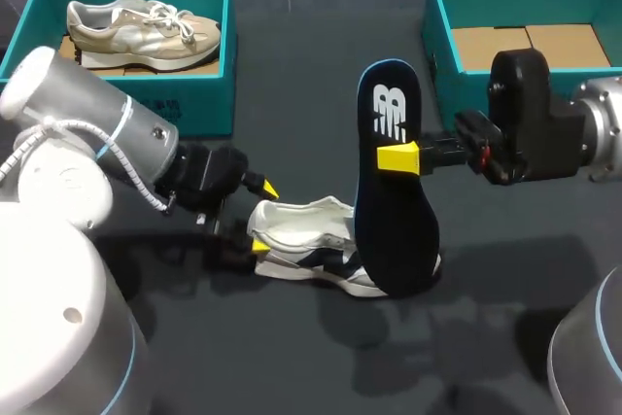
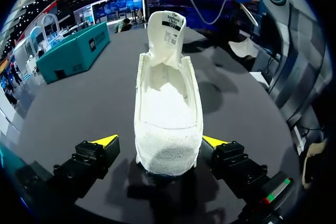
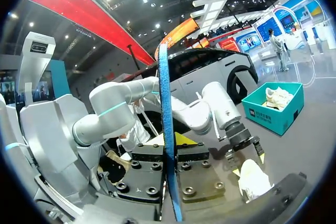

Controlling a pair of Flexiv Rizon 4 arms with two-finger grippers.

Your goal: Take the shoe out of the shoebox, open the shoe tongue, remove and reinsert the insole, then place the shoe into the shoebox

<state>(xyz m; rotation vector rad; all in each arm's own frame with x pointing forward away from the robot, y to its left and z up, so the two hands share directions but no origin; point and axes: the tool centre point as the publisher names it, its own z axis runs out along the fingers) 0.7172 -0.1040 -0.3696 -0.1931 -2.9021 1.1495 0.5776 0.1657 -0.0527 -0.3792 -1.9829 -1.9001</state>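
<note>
The shoe (image 1: 311, 240) lies on its sole in the middle of the dark bench (image 1: 292, 357), outside both boxes. It is a white low trainer with navy panels along the side. From the left wrist view its mouth (image 2: 168, 114) gapes wide, the tongue stands folded up at the far end with a label on its underside, and the inside floor is bare white fabric.

The left tool (image 1: 264, 216) sits at the heel with its fingers spread on either side of it. There is a clear gap on one side (the other tip sits very close to the heel), so it grips nothing.

The insole (image 1: 394, 221) is dark navy with a white logo near its top. It stands nearly upright over the shoe's toe end, its lower tip in the air well above the shoe. The right tool (image 1: 394, 157) has it pinched flat between its fingers about a third of the way down. From the right wrist it shows edge-on as a thin blue strip (image 3: 167, 103).

The right shoebox (image 1: 439, 46) is teal, at the back right, showing its cardboard floor. The left shoebox (image 1: 194, 109) holds a beige shoe (image 1: 141, 31).
</note>
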